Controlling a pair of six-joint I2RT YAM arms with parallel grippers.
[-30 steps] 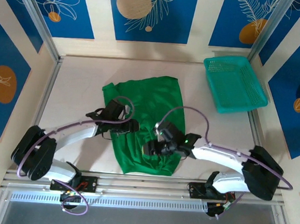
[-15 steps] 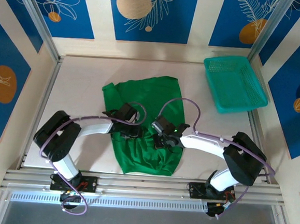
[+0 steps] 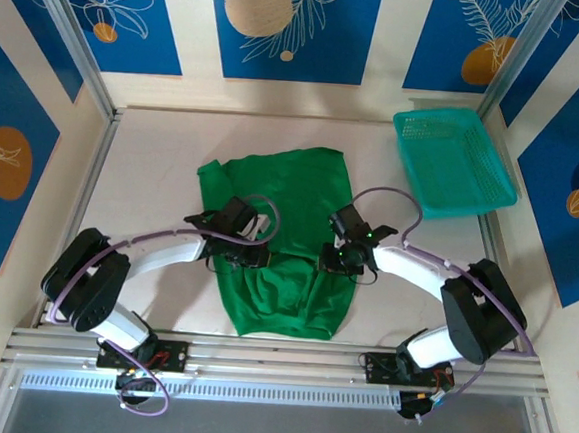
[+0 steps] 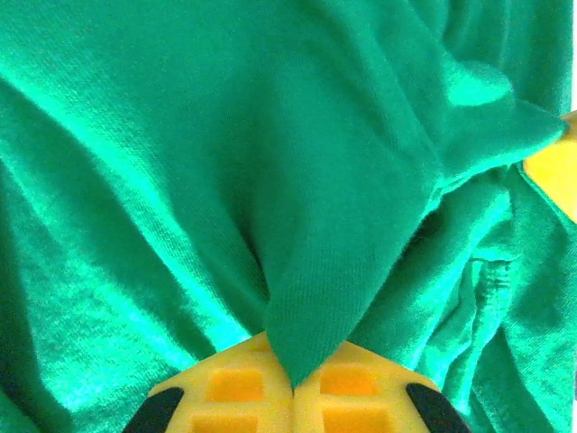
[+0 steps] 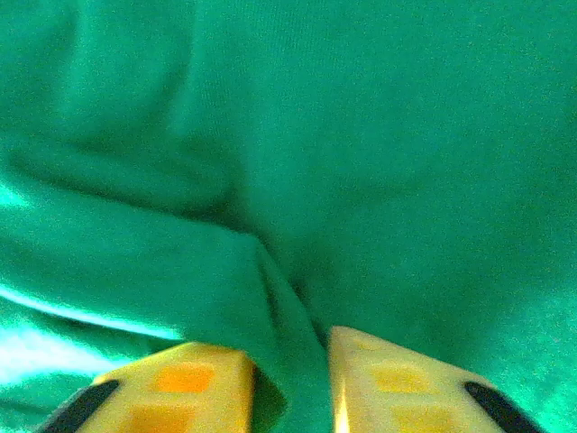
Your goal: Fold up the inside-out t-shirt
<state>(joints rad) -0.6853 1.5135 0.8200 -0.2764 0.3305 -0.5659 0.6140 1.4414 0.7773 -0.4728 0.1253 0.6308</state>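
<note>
From the overhead camera I see the bright green cloth t-shirt [image 3: 289,201] lying wrinkled near the middle of the pale flat table [image 3: 153,166], its wide straight edge toward twelve o'clock and a narrower, bunched end toward six o'clock, close to the arm bases. The teal plastic mesh basket [image 3: 454,161] sits apart from the shirt at about two o'clock, in the far right corner. Both arms reach inward over the cloth: the left pincer [image 3: 249,257] is down on the shirt at roughly eight o'clock from its centre, and the right pincer [image 3: 339,256] is down on it at about three o'clock, near the right edge. From this height I cannot read either jaw. On the left wrist camera the yellow fingers [image 4: 234,383] meet at six o'clock of the frame, closed tight on a pointed fold of green cloth that rises from between them toward twelve o'clock — the fabric around it is pulled into ridges. On the right wrist camera the yellow pads [image 5: 180,383] stand slightly apart at six o'clock, with a thick ridge of the shirt filling the gap between them, but that pincer is opening, not clamped on the cloth.
</note>
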